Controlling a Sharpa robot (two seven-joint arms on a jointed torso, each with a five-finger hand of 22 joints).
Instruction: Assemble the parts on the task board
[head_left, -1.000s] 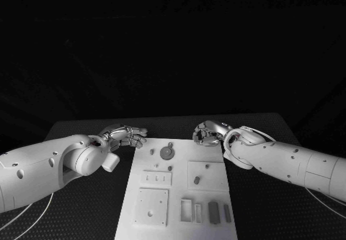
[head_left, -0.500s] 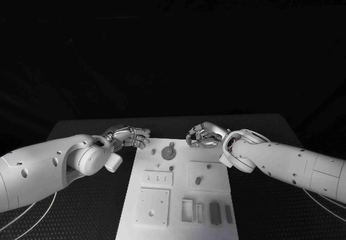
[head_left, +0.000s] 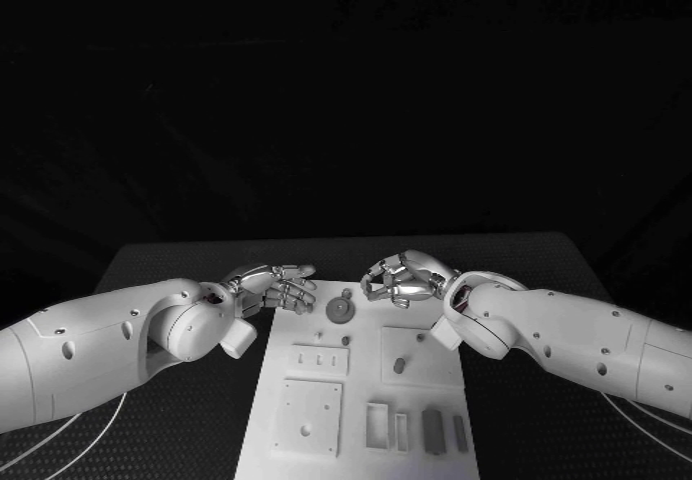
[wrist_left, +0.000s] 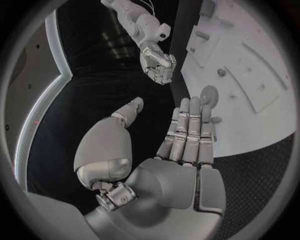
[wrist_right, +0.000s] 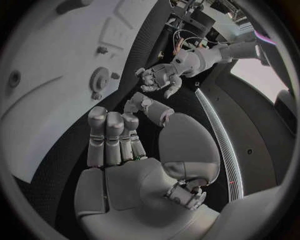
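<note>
The round grey toothed gear part (head_left: 339, 308) lies flat at the far end of the white rectangular task board (head_left: 361, 440), which rests lengthwise on the black worktop (head_left: 159, 262). The gear sits between both hands, slightly nearer the left robot hand (head_left: 274, 287), whose fingers extend apart, holding nothing. The right robot hand (head_left: 400, 280) hovers just beyond the gear, fingers curled inward, empty. Further grey parts lie on the board beside empty slots.
</note>
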